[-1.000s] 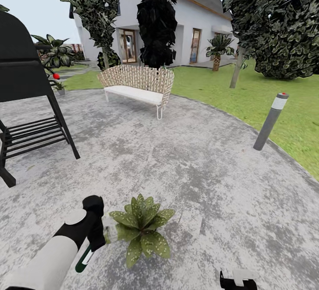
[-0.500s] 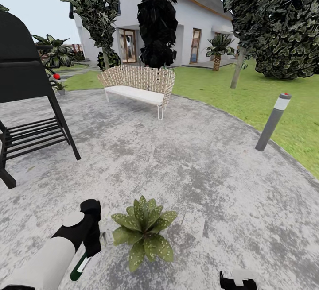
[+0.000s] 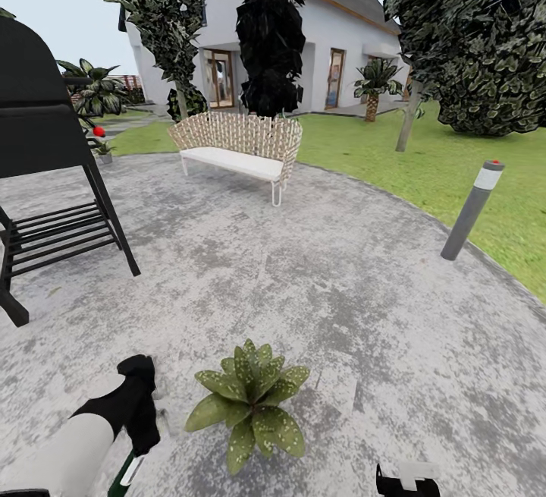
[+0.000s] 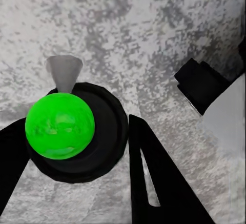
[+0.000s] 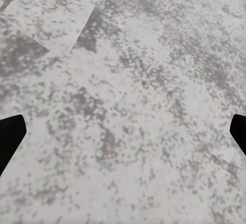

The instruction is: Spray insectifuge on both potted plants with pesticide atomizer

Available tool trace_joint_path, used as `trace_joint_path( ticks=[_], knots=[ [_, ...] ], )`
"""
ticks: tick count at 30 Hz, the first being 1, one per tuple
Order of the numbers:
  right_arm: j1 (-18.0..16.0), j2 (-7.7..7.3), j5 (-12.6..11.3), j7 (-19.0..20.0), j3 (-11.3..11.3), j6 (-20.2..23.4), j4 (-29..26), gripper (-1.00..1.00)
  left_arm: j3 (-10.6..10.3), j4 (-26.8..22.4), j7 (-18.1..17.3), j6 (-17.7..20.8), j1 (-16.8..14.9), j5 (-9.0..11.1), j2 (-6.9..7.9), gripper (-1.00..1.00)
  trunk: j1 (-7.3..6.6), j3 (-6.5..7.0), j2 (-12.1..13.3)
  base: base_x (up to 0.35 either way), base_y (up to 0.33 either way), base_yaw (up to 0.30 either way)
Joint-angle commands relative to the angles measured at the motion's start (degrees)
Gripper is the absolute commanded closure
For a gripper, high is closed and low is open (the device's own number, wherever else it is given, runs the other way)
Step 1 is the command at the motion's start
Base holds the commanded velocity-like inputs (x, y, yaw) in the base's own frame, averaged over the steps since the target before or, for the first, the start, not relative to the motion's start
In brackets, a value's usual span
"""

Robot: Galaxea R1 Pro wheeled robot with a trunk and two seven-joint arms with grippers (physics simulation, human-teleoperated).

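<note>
left pincer (image 3: 135, 436) gripping pesticide atomizer (image 3: 125, 474) | bottle hangs below | potted plant (image 3: 250, 402) beside

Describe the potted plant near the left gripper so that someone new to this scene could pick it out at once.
Start from the round grey stone patio in front of the white house. At its near edge, far in front of the wicker bench, lies the potted plant, just beside the left gripper. It is a low rosette of broad, pale-speckled green leaves spreading up and out, unlike the tall palms beyond.

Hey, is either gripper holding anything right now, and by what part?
The left gripper holds the pesticide atomizer, fingers either side of the bottle's body just below its sprayer head. The right gripper is open, holding nothing.
</note>
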Motion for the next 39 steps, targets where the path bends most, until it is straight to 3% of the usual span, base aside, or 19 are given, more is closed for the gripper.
trace_joint_path(
  ticks=[1, 5, 7, 10, 13, 16, 18, 20, 23, 32, 35, 39],
  knots=[
    [0.0, 0.02, 0.6, -0.2, -0.4, -0.2, 0.1, -1.00, 1.3, -0.2, -0.2, -0.3, 0.0, 0.4, 0.76, 1.00, -0.01, -0.05, 0.0, 0.000, 0.000, 0.000],
    [0.0, 0.02, 0.6, -0.2, -0.4, -0.2, 0.1, -1.00, 1.6, -0.7, -0.1, -5.9, -0.5, 0.0, 0.91, 1.00, -0.01, -0.05, 0.0, 0.000, 0.000, 0.000],
    [0.0, 0.02, 0.6, -0.2, -0.4, -0.2, 0.1, -1.00, 0.2, -0.9, 1.2, -9.5, -0.7, -0.7, 0.50, 1.00, -0.01, -0.05, 0.0, 0.000, 0.000, 0.000],
    [0.0, 0.02, 0.6, -0.2, -0.4, -0.2, 0.1, -1.00, -6.3, -0.9, 3.8, -11.1, -0.9, -0.9, -0.59, 1.00, -0.01, -0.05, 0.0, 0.000, 0.000, 0.000],
    [0.0, 0.02, 0.6, -0.2, -0.4, -0.2, 0.1, -1.00, -10.9, -0.9, 3.7, -11.2, -1.0, -0.9, -1.12, 1.00, -0.01, -0.05, 0.0, 0.000, 0.000, 0.000],
    [0.0, -0.01, 0.6, -0.2, -0.4, -0.2, 0.1, -1.00, -15.0, -0.7, 3.3, -11.4, -0.6, -0.9, -0.60, 1.00, -0.01, -0.05, 0.0, 0.000, 0.000, 0.000],
    [0.0, -0.03, 0.6, -0.2, -0.4, -0.2, 0.1, -1.00, -15.5, -0.2, 3.3, -12.3, -0.3, -1.0, -0.31, 1.00, -0.01, -0.05, 0.0, 0.000, 0.000, 0.000],
    [-0.1, -0.01, 0.6, -0.2, -0.4, -0.2, 0.1, -1.00, -15.2, 0.2, 3.5, -16.2, -0.2, -0.9, 0.33, 1.00, -0.01, -0.05, 0.0, 0.000, 0.000, 0.000],
    [0.0, 0.02, 0.6, -0.2, -0.4, -0.2, 0.1, -1.00, -14.9, -0.4, 3.5, -17.1, -0.3, -0.6, 1.06, 1.00, -0.01, -0.05, 0.0, 0.000, 0.000, 0.000],
    [0.0, -0.02, 0.6, -0.2, -0.4, -0.2, 0.1, -1.00, -14.9, -4.9, 2.3, -16.6, -1.0, -0.3, -1.67, 1.00, -0.01, -0.05, 0.0, 0.000, 0.000, 0.000],
    [0.0, -0.01, 0.6, -0.2, -0.4, -0.2, 0.1, -1.00, -14.8, -4.6, 2.2, -16.8, -0.6, -0.4, -0.82, 1.00, -0.01, -0.05, 0.0, 0.000, 0.000, 0.000],
    [0.0, 0.02, 0.6, -0.2, -0.4, -0.2, 0.1, -1.00, -14.7, -4.0, 2.2, -17.1, -0.2, -0.2, 1.59, 1.00, -0.01, -0.05, 0.0, 0.000, 0.000, 0.000]
  ],
)
